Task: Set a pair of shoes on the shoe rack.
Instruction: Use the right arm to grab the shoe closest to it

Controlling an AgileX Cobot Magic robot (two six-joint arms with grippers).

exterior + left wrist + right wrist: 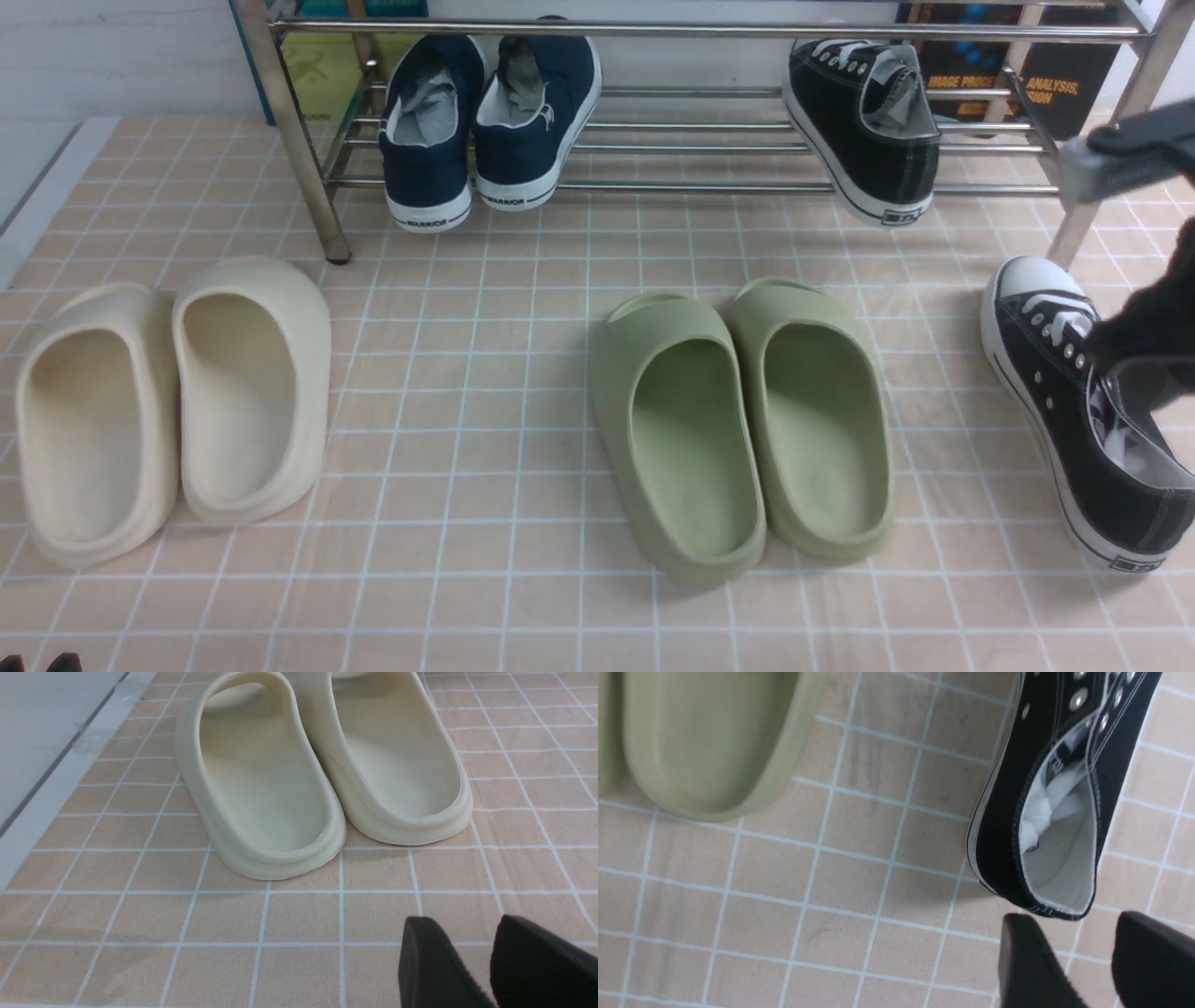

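One black sneaker [864, 126] is resting on the shoe rack [709, 30] along the far edge; the second sneaker [1074, 420] is waiting at the right edge, with the right gripper [1073, 926] hovering open, empty, near its heel.

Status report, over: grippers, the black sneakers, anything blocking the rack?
Left gripper open, empty, near cream slides. Right gripper open at floor sneaker heel, not gripping. Other sneaker on shoe rack. Green slides beside, apart, not blocking.
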